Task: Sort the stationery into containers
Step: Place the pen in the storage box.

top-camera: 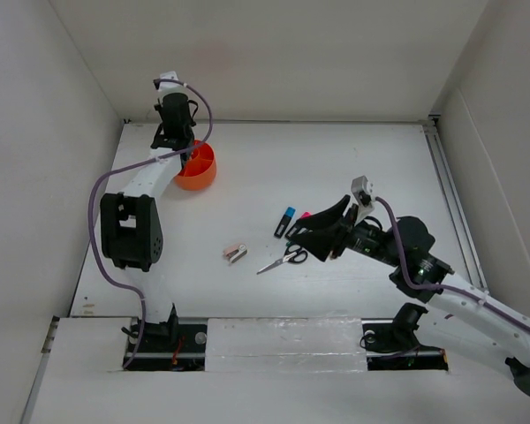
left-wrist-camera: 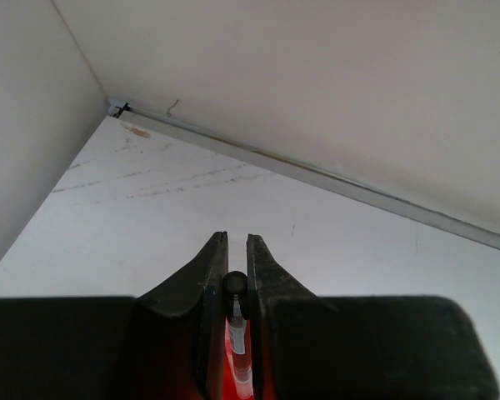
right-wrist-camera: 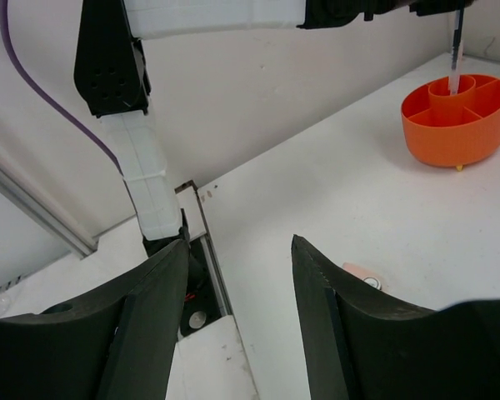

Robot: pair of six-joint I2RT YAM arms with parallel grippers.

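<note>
The tub sits directly under the left gripper, whose jaws pinch the pen upright, its lower end seemingly inside the centre compartment below them. To finish well, the arm should hold the pen vertical, lower it until the dividers can catch it, then part the jaws only slightly so it does not tip over the rim. The right gripper has its jaws spread and empty, with the scissors near them on the table, a likely next pick
</note>
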